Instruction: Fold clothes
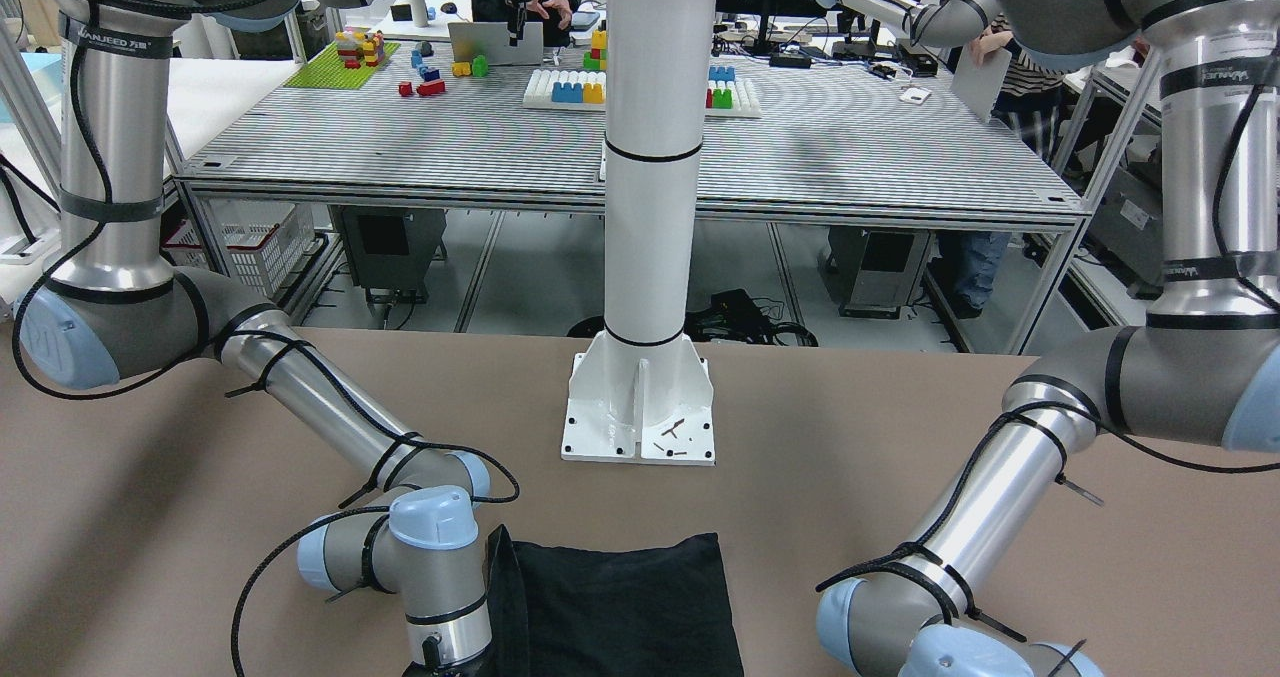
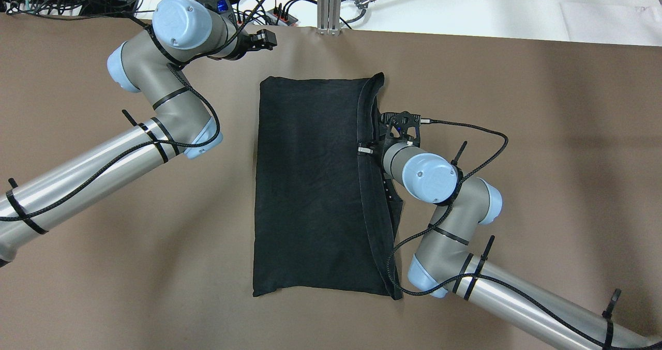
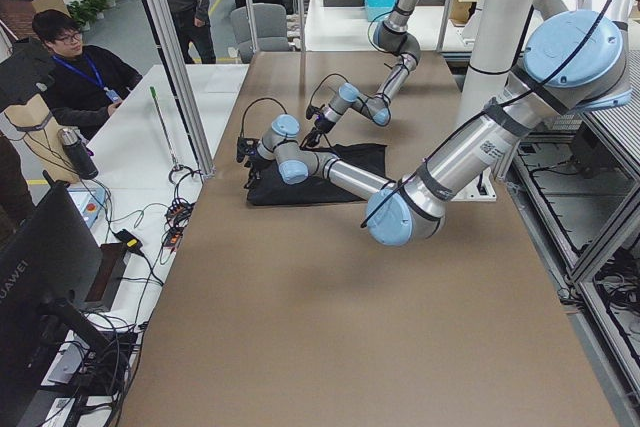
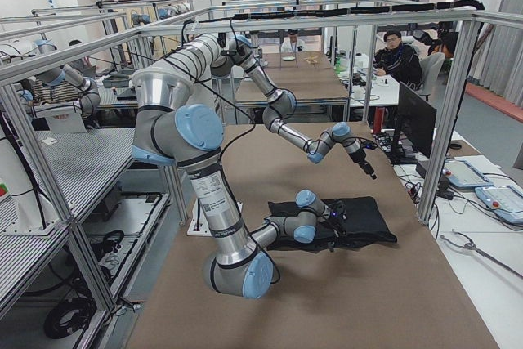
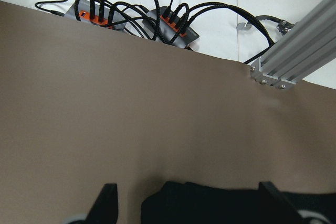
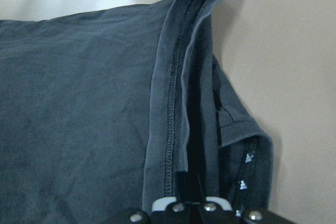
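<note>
The clothes [image 2: 310,184] are laid out in the middle of the brown surface [image 2: 103,262], between the two arms and just in front of the white post [image 1: 640,407]. From overhead a long, dark rectangle is shown, its left edge and both short ends flat and tidy. The lengthwise folding is therefore judged to be largely done.

The right side is not finished. A stitched hem [image 6: 169,119] is raised there as a ridge along the edge, and looser layers are bunched beneath it rather than lying flat.

That raised edge is gripped by the right tool [image 2: 368,148]. In the right wrist view its jaws are seen clenched together with the fold of fabric running in between them.

The left tool [image 2: 265,39] is held off the far left corner of the clothes, apart from the fabric. Its fingers [image 5: 107,205] are spread wide with nothing between them, and only bare surface and a dark corner are seen below.

What is left, by this reading, is for the flap to be laid flat and the long strip to be folded across its length.
</note>
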Available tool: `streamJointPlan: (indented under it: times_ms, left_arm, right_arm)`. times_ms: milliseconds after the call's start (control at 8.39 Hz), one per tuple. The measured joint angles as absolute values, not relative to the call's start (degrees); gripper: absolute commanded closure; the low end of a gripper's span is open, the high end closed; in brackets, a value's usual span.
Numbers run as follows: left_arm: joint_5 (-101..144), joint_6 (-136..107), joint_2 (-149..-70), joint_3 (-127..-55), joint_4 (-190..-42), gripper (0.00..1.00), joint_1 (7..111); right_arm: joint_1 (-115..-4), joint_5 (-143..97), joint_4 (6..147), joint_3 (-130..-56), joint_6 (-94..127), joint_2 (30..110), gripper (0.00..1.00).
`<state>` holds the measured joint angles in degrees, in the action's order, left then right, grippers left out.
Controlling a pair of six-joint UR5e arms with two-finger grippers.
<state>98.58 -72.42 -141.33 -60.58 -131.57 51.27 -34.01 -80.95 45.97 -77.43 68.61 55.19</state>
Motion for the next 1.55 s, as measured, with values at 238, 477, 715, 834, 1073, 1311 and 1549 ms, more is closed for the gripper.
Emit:
streamJointPlan:
  times_ms: [238, 477, 715, 834, 1073, 1311, 1549]
  left_arm:
    - [98.54, -72.42, -141.33, -60.38, -131.57, 0.06, 51.25]
    - [98.53, -72.51, -141.39, -60.38, -131.57, 0.06, 51.2]
    - [98.52, -72.63, -141.41, -60.38, -131.57, 0.06, 51.17]
    - [98.53, -72.59, -141.41, -60.38, -131.57, 0.06, 51.16]
    - [98.49, -72.42, -141.42, -60.38, -131.54, 0.06, 51.15]
    - [98.48, -72.35, -141.42, -60.32, -131.5, 0.06, 51.15]
    - [98.48, -72.34, -141.42, -60.29, -131.49, 0.06, 51.1]
  right_arm:
    - [-34.33, -81.4, 46.0, -77.58, 68.53, 55.36, 1.0]
    - [-36.82, -85.02, 45.97, -78.85, 67.73, 57.7, 1.0]
    - [-39.82, -88.6, 45.85, -80.87, 65.28, 62.23, 0.9]
    - [-40.36, -89.33, 45.78, -81.4, 64.71, 63.38, 0.53]
    - [-40.65, -89.69, 45.87, -82.4, 64.57, 64.22, 0.05]
    - [-40.82, -89.84, 46.35, -83.19, 64.73, 64.24, 0.06]
    - [-40.75, -89.76, 48.6, -83.88, 66.69, 62.04, 0.06]
